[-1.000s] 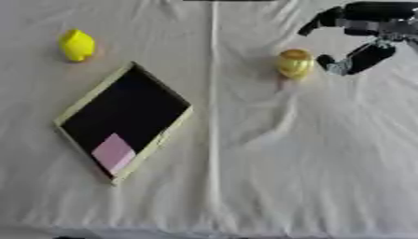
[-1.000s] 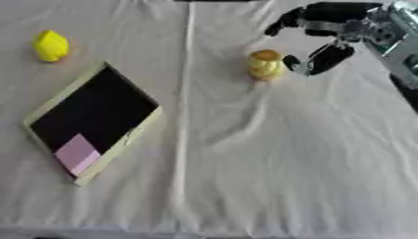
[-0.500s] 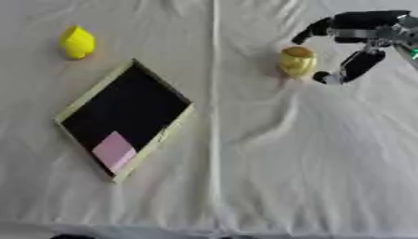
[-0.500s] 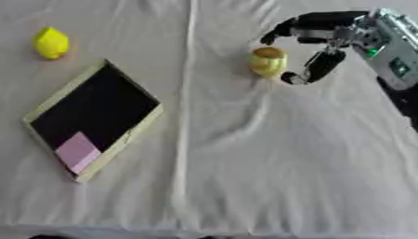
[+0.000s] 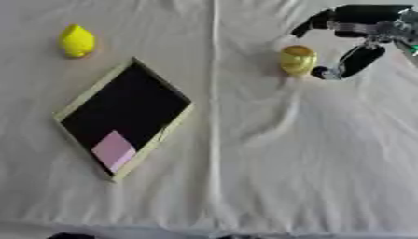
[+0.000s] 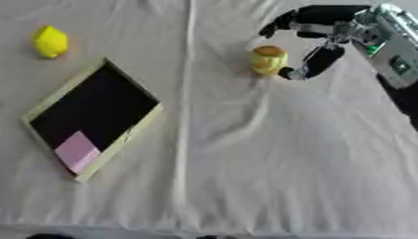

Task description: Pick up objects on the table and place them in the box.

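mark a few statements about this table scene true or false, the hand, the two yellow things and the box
1. The right hand is closed round the yellow lemon. False: its fingers and thumb are spread about the yellowish round object, not yet closed on it, and the lemon lies far off to the left.
2. A pink item lies inside the box. True.
3. The yellowish round object is already in the box. False: it sits on the white cloth, right of the box.
4. The left hand is on the box. False: no left hand shows.
5. The box's inside is black. True.
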Controlling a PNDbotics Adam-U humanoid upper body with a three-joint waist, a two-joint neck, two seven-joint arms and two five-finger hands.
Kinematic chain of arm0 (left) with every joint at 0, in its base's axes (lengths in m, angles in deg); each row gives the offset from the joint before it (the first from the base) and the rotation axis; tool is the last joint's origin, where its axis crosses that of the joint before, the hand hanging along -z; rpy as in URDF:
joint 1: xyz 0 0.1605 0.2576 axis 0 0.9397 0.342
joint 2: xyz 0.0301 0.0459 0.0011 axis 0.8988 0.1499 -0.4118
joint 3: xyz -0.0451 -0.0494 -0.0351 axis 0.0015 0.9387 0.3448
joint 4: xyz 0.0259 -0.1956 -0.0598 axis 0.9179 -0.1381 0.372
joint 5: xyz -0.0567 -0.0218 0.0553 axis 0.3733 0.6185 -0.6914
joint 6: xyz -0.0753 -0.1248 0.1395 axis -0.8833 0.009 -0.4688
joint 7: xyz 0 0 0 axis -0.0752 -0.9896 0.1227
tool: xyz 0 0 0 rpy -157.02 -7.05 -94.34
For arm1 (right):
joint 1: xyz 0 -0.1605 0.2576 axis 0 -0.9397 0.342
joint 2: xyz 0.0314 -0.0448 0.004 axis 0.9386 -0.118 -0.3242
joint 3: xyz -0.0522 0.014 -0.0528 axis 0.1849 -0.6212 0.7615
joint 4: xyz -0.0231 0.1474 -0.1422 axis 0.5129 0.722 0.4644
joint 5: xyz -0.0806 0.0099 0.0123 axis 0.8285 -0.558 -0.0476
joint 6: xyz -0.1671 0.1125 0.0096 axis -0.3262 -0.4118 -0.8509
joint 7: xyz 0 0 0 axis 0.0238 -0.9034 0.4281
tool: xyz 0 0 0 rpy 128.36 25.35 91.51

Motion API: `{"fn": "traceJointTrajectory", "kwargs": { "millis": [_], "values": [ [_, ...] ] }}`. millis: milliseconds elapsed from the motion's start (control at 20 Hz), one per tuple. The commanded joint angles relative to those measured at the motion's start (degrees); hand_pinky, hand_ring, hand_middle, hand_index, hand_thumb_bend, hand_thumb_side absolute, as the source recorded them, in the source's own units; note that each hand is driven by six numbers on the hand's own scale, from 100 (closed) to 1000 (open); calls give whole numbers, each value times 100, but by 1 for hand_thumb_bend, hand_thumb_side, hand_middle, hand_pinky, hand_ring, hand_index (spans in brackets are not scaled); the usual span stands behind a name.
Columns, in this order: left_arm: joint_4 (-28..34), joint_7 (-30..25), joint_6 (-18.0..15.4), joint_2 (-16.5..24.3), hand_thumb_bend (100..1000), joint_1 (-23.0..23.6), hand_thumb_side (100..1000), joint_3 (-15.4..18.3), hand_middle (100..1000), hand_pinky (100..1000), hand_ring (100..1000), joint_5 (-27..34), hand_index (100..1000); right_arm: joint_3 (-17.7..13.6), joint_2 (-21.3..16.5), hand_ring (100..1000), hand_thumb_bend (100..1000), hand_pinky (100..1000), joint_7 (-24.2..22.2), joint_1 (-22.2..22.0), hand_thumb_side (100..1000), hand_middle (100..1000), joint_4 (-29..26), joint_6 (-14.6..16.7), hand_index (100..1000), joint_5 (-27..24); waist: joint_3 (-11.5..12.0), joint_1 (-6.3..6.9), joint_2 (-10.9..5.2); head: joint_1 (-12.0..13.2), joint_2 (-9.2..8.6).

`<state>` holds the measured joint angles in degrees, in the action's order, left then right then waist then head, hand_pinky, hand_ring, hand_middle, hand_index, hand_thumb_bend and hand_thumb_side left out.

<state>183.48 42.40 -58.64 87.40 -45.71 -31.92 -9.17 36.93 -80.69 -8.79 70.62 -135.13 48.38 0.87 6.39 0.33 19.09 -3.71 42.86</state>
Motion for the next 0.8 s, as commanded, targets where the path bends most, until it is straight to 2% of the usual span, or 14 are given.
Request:
{"fn": "traceJointTrajectory", "kwargs": {
  "millis": [50,300,500,600,700,800],
  "values": [
    [107,-28,-4,54,217,-80,411,11,693,785,744,21,873,-28,-68,941,280,945,119,100,215,847,86,9,946,130,8,9,-90,-12,23],
    [107,-32,0,37,215,-86,413,11,693,784,743,39,873,-45,-4,937,255,943,141,105,222,839,315,47,938,233,15,16,-58,-8,25],
    [107,-48,3,20,210,-88,417,-1,693,784,743,61,873,-105,81,924,186,933,184,129,203,809,552,48,900,237,24,32,-27,-11,17],
    [107,-48,5,12,209,-92,417,1,693,784,743,70,873,-132,123,906,100,923,215,139,163,765,625,46,855,165,25,40,-15,-11,25],
    [107,-52,8,9,209,-93,417,1,693,784,744,75,873,-170,153,881,100,906,303,145,100,677,656,-36,759,6,23,45,-11,-9,34],
    [107,-54,8,2,209,-97,418,1,693,785,744,77,873,-208,180,852,100,889,466,150,100,591,640,-217,683,-233,19,46,-14,-3,37]
  ]
}}
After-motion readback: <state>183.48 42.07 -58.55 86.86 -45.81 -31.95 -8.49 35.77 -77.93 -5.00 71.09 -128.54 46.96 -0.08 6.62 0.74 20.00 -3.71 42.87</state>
